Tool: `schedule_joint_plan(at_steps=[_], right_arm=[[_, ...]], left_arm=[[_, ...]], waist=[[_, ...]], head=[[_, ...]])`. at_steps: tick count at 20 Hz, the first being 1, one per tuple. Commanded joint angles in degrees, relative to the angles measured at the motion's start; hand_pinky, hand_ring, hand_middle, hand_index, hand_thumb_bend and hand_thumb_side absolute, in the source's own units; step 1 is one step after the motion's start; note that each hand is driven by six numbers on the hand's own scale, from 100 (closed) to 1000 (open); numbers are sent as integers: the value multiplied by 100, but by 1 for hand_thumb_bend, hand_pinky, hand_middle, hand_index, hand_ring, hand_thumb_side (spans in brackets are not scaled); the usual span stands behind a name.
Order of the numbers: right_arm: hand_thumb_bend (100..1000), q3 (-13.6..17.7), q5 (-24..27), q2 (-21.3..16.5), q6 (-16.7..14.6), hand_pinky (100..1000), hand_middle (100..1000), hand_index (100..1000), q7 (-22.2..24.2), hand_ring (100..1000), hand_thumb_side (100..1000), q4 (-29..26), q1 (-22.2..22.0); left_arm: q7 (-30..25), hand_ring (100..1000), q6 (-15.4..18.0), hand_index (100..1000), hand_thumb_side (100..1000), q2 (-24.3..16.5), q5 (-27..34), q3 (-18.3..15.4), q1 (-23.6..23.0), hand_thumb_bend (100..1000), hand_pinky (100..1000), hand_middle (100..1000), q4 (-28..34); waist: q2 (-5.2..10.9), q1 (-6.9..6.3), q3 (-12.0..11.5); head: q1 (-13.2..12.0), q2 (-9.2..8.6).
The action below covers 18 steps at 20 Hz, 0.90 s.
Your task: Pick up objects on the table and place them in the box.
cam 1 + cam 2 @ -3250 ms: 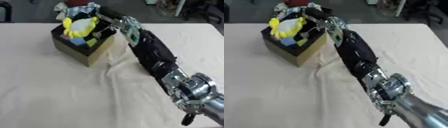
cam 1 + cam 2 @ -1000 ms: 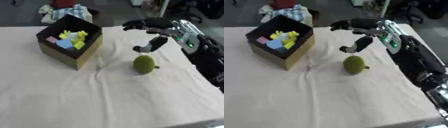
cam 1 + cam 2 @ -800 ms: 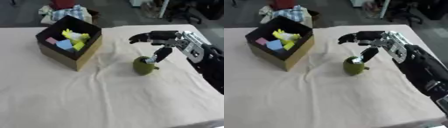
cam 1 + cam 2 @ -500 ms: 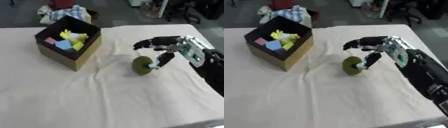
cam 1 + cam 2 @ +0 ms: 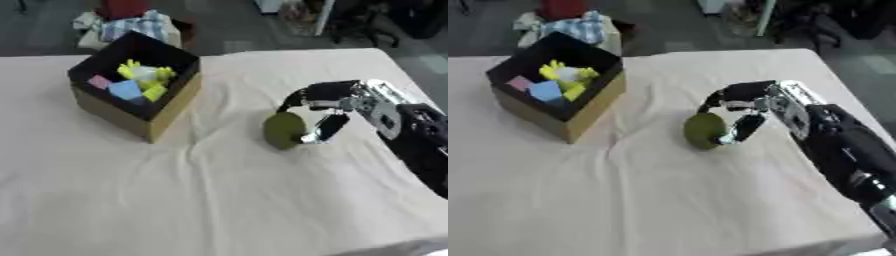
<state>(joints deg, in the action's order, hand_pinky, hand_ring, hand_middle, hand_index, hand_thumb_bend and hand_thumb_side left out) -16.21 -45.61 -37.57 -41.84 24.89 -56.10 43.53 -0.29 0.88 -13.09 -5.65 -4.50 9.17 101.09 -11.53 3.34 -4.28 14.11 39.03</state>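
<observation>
Left eye view shows the right hand [image 5: 331, 107] curled around a round green fruit [image 5: 282, 129] near the table's [image 5: 219, 200] right edge; it looks smooth and could roll, so hold its sides.

The box [image 5: 136, 95] stood on the desk [image 5: 175, 200] toward its far left, with several small objects [image 5: 136, 82] inside it. A round fruit [image 5: 283, 130] lay on the desk to the right of the box, well apart from it. The right robot hand [image 5: 328, 107] curled over and around the fruit's right side.
</observation>
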Motion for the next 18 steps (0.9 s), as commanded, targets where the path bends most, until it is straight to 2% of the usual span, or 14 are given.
schedule_joint_plan(at_steps=[1, 2, 3, 4, 9, 12, 16, 18], right_arm=[[116, 148, -40, -54, -627, 735, 505, 622, 22, 747, 138, -87, 193], [107, 166, -3, -33, -632, 725, 487, 602, -176, 733, 100, -124, 243], [100, 176, 36, -17, -637, 722, 480, 595, -342, 726, 270, -156, 292], [100, 194, 53, -6, -651, 720, 475, 593, -481, 719, 100, -222, 372], [100, 434, 405, 272, -491, 718, 462, 589, -723, 705, 100, -390, 924], [100, 680, 463, 681, -278, 714, 447, 584, -697, 690, 100, -255, 1444], [100, 1081, 208, 1400, 77, 708, 440, 581, -750, 673, 100, 268, 2062], [100, 1244, -137, 1761, 239, 707, 446, 588, -814, 672, 100, 560, 2303]], left_arm=[[21, 750, 13, 848, 663, -109, -4, -34, 63, 100, 830, 698, 110], [20, 750, 13, 849, 663, -107, -4, -32, 63, 100, 830, 698, 110], [17, 750, 14, 849, 662, -105, -4, -29, 63, 100, 830, 698, 110], [15, 750, 15, 848, 662, -104, -3, -26, 62, 100, 830, 698, 112], [11, 750, 14, 848, 663, -94, 3, -19, 41, 100, 830, 698, 105], [-5, 749, 19, 848, 662, -77, 5, -2, 38, 100, 830, 697, 104], [-44, 749, 23, 849, 662, -43, 18, 42, 40, 100, 830, 698, 89], [-80, 748, 29, 849, 662, -21, 32, 81, 47, 100, 830, 697, 80]], waist=[[23, -1, 15], [27, -2, 19], [31, -2, 22], [38, -4, 25], [70, -16, 34], [89, -32, -4], [105, -72, -127], [118, -91, -233]], head=[[12, -75], [13, -78], [13, -79], [14, -75], [21, -58], [40, -57], [121, -68], [201, -55]])
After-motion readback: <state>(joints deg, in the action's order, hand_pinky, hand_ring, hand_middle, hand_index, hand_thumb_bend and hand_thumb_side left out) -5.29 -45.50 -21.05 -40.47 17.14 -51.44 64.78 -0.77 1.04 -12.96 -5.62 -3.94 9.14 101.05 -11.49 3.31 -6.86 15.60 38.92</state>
